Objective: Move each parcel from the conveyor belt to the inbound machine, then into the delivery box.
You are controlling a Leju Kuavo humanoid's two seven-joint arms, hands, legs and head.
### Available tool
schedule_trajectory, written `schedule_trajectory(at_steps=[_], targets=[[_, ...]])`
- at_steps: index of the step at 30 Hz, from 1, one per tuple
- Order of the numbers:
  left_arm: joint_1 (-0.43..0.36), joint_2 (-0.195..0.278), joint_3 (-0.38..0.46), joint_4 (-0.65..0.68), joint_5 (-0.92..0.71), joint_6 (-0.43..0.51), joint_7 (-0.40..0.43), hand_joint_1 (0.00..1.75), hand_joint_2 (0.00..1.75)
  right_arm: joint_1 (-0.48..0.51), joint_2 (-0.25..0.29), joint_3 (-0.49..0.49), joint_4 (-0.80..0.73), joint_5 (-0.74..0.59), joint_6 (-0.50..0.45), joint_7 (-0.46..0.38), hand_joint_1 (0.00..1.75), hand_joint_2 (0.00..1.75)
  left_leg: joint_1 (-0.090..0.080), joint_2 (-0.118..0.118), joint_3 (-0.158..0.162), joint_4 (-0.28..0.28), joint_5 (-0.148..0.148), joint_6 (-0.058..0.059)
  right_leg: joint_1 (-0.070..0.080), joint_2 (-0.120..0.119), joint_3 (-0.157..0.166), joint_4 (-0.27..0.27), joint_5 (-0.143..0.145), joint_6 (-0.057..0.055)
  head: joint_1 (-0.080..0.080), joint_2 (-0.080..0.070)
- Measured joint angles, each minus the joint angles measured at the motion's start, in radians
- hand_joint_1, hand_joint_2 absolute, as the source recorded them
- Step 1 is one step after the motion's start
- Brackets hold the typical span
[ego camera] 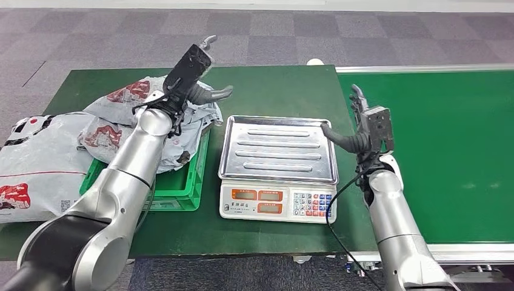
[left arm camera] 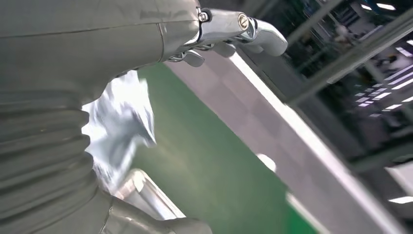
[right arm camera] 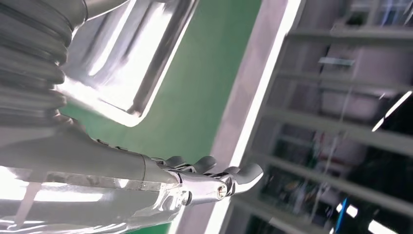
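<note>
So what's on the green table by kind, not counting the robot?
Grey parcels: 3 that I can make out, piled together
Green crate: 1
Weighing scale: 1
Total: 5

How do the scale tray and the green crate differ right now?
The scale tray is bare ribbed metal with nothing on it; the green crate is plastic and heaped with grey parcels that spill over its rim. The tray sits raised on the scale's body, while the crate rests directly on the green table. The left robot hand hovers over the crate, the right robot hand beside the tray. Both stand on the same table.
</note>
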Motion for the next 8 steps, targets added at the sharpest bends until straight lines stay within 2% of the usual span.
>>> schedule_trajectory(at_steps=[8], targets=[[0.047,-0.085,-0.018,0.024,0.267,0.038,-0.028,0.0,1.75,-0.083,0.05,0.111,0.017,-0.071,-0.044,0.019,0.0,1.75,0.0,-0.001,0.0,0.0,0.0,0.0,0.0,-0.001,0.001,0.0,0.0,0.0,0.0,0.0]])
